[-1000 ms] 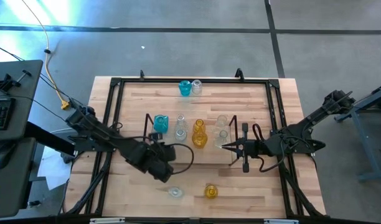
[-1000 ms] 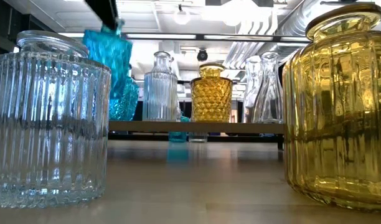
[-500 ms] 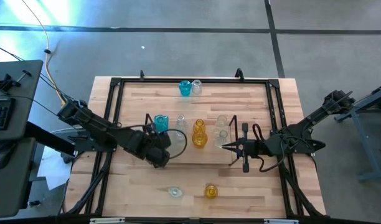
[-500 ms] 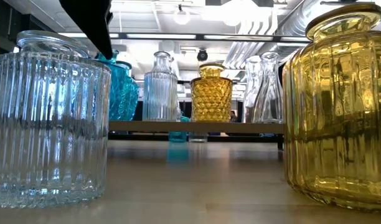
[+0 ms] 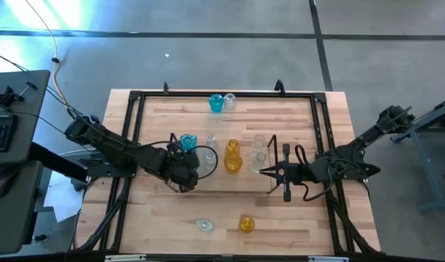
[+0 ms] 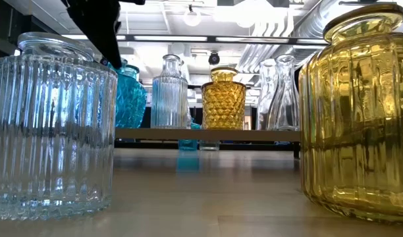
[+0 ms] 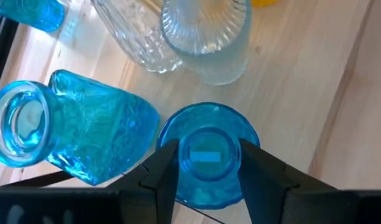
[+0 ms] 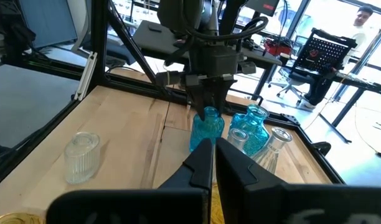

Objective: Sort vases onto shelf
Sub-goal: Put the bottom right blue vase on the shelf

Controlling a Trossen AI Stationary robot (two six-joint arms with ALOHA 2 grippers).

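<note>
Blue vase [image 7: 207, 158], carried tilted a second ago, is now set upright on the shelf [image 6: 208, 134]. Left gripper [image 7: 206, 163] fingers are spread around its neck, apparently released; right gripper [image 8: 213, 163] is pressed together. Wood table [image 5: 295, 218], bright workshop behind.

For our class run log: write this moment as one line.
left end effector: around blue vase neck, on shelf | right end effector: shut, waiting

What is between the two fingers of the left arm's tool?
In the left wrist view, the neck of a round blue vase sits between the left tool's fingers. A second blue vase stands right beside it.
</note>
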